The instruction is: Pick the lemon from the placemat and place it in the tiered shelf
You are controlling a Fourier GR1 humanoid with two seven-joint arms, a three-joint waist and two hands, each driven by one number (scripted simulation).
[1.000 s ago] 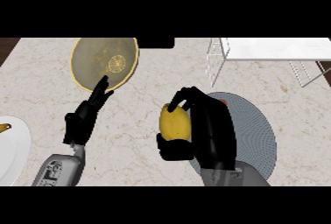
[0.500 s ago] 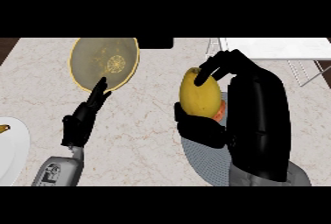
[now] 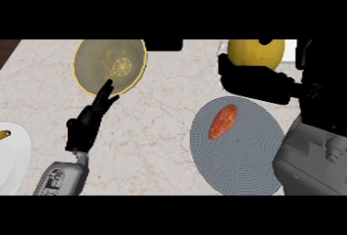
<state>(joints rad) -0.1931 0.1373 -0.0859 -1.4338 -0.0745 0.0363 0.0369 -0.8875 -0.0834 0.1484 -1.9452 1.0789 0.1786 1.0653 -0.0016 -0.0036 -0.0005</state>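
Carry step: the right hand (image 3: pixel 261 85) curls around the lemon (image 3: pixel 255 53), lifted off the placemat (image 3: pixel 237 151) near the view's top — next, release into the partly seen shelf. Left hand (image 3: pixel 92 121) rests open.

Counter (image 3: pixel 163 137): pale beige marble w/ thin brownish veins. Lemon (image 3: pixel 256 53): bright yellow, plain, a bit darker in shade on its lower side. Right hand (image 3: pixel 261 85): black; its forearm (image 3: pixel 315 156) grey w/ lighter and darker grey panels. Left hand (image 3: pixel 88 121): black, forearm (image 3: pixel 62 179) grey w/ small light markings. Placemat (image 3: pixel 247 160): blue-grey w/ fine woven grid pattern. On it a sweet potato (image 3: pixel 222 121): orange-red, lighter orange at one edge. Plate (image 3: pixel 92 75) at top: olive-yellow w/ brighter yellow rim and pale ornament in the centre. Plate (image 3: pixel 17 160) at left edge: white, w/ sth small and yellow-brown (image 3: pixel 4 134) on it
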